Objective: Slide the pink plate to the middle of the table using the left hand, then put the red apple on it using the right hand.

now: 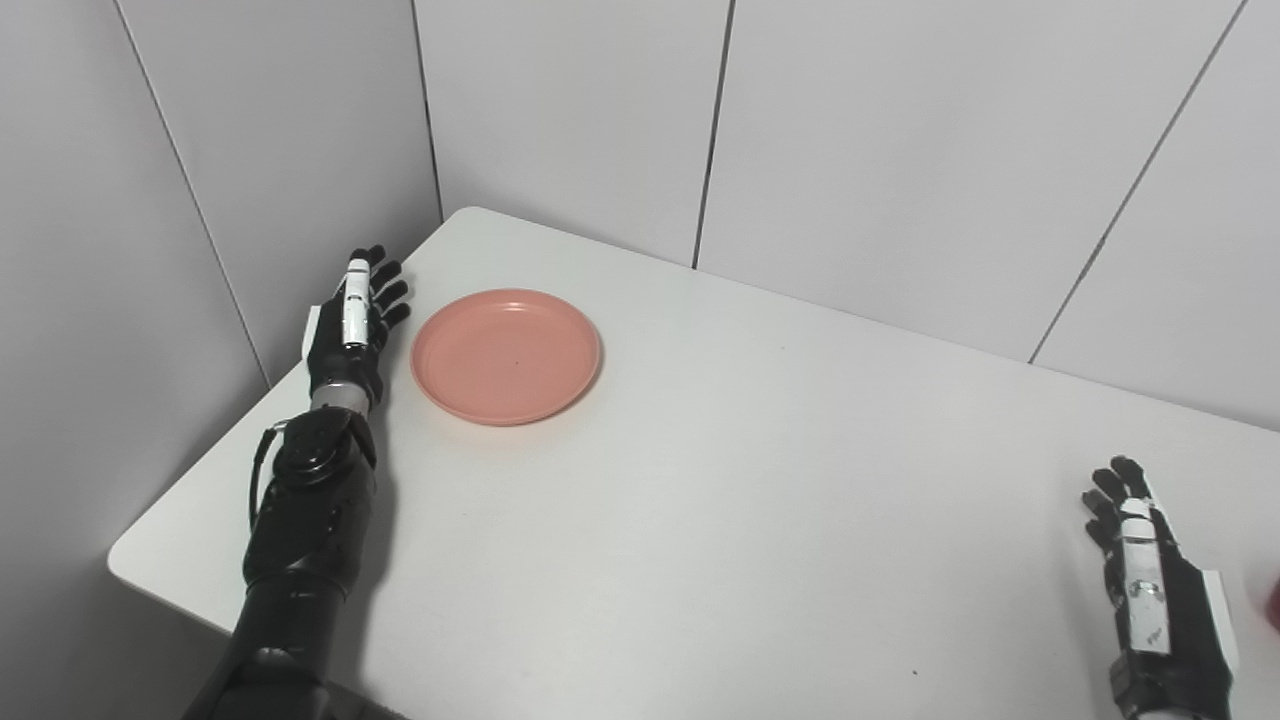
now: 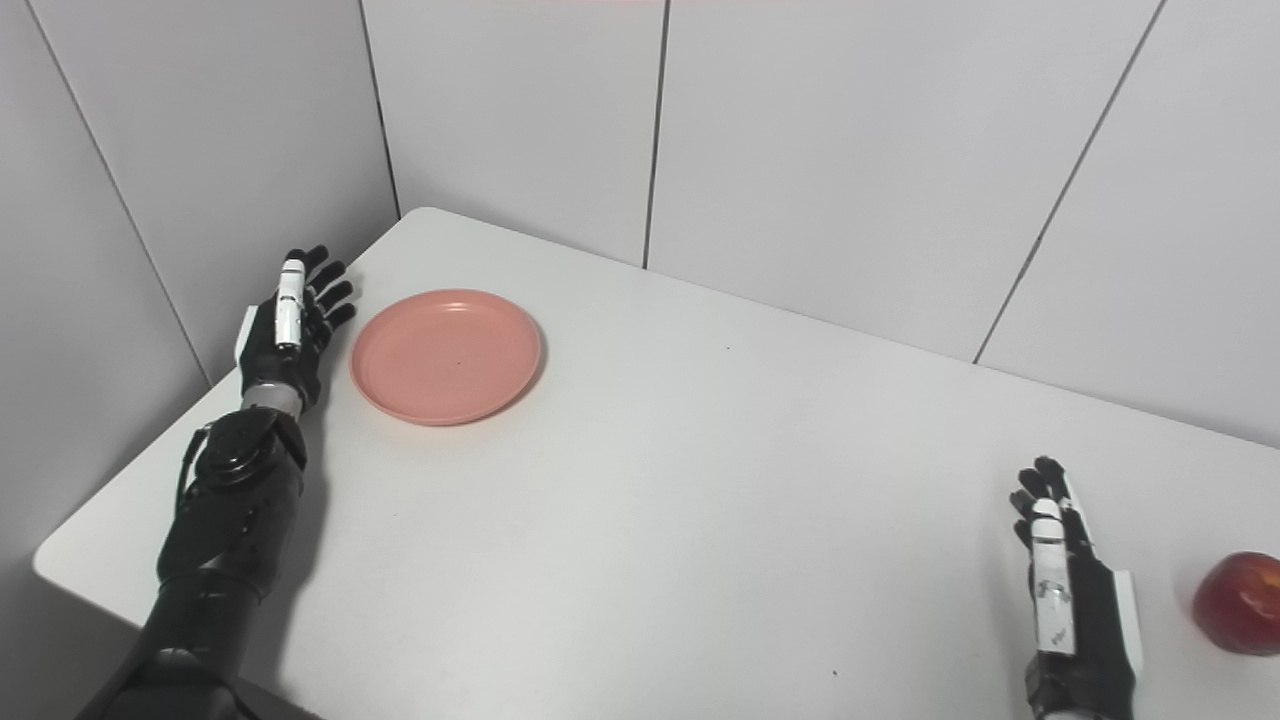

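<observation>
Left robot hand point(image 1: 352, 322) outstretched, empty, beside flat pink plate point(image 1: 506, 355).

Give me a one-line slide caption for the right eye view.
Left hand open beside the empty pink plate; right hand open near the red apple.

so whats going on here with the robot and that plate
A humanoid robot sits at a white table with both hands open and holding nothing. Its left hand stands edge-on just left of the pink plate, fingers stretched out, apart from the rim by a narrow gap. The plate is empty and sits near the table's far left corner, not the middle. The right hand waits at the near right, with the red apple on the table just to its right, untouched.
</observation>
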Tool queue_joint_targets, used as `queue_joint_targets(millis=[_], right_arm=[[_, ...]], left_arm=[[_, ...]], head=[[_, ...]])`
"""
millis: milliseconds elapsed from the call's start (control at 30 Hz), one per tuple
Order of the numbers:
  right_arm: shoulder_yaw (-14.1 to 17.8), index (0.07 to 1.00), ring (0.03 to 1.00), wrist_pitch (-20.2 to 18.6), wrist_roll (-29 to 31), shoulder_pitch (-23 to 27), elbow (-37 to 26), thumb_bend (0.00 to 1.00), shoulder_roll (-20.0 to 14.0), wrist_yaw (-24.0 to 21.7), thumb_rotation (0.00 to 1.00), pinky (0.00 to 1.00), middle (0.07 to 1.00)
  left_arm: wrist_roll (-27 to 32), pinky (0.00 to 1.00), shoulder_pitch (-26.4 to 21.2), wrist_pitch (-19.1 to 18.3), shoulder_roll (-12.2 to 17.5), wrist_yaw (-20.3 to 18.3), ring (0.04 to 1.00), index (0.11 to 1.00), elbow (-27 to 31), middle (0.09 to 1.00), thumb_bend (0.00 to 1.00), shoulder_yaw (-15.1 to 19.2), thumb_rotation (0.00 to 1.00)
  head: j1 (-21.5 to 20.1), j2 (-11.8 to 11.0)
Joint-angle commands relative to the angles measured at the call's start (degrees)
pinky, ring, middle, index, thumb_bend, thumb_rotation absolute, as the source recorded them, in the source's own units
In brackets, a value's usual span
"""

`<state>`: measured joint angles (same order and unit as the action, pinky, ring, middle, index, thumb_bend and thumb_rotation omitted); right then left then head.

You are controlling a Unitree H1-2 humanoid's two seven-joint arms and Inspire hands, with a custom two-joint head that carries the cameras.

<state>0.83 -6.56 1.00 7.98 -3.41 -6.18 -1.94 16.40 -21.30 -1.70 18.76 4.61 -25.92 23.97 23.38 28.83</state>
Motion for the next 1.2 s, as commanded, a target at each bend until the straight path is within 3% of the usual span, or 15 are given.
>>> queue_joint_targets(millis=[0, 467, 800, 1167], right_arm=[[0.2, 0.917, 0.911, 0.9, -0.1, 1.2, -1.7, 0.04, -0.3, -0.2, 1.0, 0.95, 0.915], [0.2, 0.929, 0.926, 0.1, 0.6, 1.2, -2.3, 0.05, -0.2, -0.5, 1.0, 0.97, 0.927], [-0.1, 0.93, 0.931, -0.3, -0.1, 1.2, -2.5, 0.05, -0.3, -0.5, 1.0, 0.98, 0.927], [-0.3, 0.921, 0.916, 1.1, -1.0, 1.1, -1.8, 0.05, -0.3, -0.4, 1.0, 0.96, 0.918]], left_arm=[[-0.5, 0.88, -1.7, 0.6, 1.1, -0.1, 0.883, 0.86, 1.3, 0.884, 0.37, -0.4, 1.0], [-0.1, 0.86, -1.6, -0.5, -0.7, -0.5, 0.867, 0.838, 3.2, 0.871, 0.37, -2.4, 0.98], [0.5, 0.86, -1.4, -4.4, -2.2, -0.4, 0.87, 0.849, 6.7, 0.877, 0.33, -3.4, 1.0], [-1.1, 0.87, -0.5, -7.3, -3.5, -0.9, 0.878, 0.855, 9.9, 0.882, 0.33, -6.7, 1.0]], head=[[-0.1, 0.1], [-0.3, 0.2], [-0.5, 0.3], [-1.1, 0.4]])
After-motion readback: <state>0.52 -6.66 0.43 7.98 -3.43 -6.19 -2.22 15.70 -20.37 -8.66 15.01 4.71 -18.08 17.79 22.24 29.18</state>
